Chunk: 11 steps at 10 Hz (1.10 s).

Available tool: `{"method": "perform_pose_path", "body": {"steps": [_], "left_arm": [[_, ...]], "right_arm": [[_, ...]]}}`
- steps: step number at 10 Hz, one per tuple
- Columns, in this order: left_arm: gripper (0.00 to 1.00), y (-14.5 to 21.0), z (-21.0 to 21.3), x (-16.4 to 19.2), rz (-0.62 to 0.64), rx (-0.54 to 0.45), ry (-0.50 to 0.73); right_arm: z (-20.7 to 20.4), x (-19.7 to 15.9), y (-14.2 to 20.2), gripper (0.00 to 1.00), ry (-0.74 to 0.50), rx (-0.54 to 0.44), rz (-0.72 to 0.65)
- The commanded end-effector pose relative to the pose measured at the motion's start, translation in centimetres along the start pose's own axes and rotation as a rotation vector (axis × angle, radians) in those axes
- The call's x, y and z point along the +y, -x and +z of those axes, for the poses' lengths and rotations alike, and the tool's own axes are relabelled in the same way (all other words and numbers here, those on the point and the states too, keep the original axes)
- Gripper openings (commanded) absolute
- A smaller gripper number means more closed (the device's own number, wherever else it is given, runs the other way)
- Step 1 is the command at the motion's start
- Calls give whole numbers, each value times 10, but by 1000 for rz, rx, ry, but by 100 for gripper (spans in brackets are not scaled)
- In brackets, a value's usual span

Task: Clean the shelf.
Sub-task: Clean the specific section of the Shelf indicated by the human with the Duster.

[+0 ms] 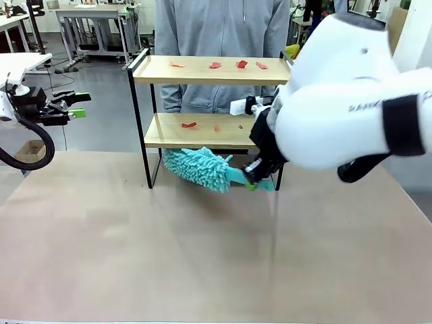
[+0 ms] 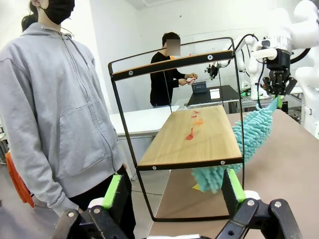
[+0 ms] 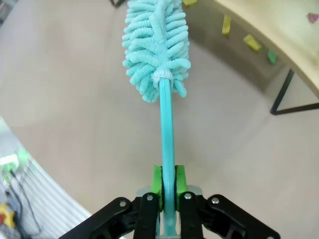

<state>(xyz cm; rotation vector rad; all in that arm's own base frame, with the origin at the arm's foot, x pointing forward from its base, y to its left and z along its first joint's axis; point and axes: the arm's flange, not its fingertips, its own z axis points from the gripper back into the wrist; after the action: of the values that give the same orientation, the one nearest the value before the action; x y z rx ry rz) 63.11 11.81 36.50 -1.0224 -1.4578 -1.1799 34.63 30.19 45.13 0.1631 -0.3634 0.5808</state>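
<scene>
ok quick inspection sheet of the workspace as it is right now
surface: beige table, the shelf standing at its far side
job's things: two-tier shelf with light wooden boards in a black metal frame; turquoise fluffy duster, its head low at the shelf's front, below the lower board
clutter: red scraps on both boards; yellow scraps on the table under the shelf
grippers: right gripper shut on the duster's handle; left gripper open, holding nothing, off to the side
cables: black cable looping under the left arm
surroundings: person in a grey hoodie behind the shelf; other tables farther off
</scene>
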Motion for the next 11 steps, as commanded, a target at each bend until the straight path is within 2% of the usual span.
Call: {"method": "perform_pose_path", "body": {"steps": [1, 3, 5, 6, 10, 11], "left_arm": [[100, -3, 0, -2, 0, 7, 8], [100, -3, 0, -2, 0, 7, 8], [100, -3, 0, -2, 0, 7, 8], [100, -3, 0, -2, 0, 7, 8], [100, -3, 0, -2, 0, 7, 8], [100, -3, 0, -2, 0, 7, 8]], "right_arm": [[-33, 20, -9, 13, 33, -124, -118], [-67, 36, -22, 13, 17, -151, -190], [-78, 43, -28, 13, -28, -183, -276], [-62, 30, -10, 13, -29, -129, -184], [-72, 32, -10, 13, -38, -126, -213], [-80, 54, -18, 13, 15, -165, -216]]}}
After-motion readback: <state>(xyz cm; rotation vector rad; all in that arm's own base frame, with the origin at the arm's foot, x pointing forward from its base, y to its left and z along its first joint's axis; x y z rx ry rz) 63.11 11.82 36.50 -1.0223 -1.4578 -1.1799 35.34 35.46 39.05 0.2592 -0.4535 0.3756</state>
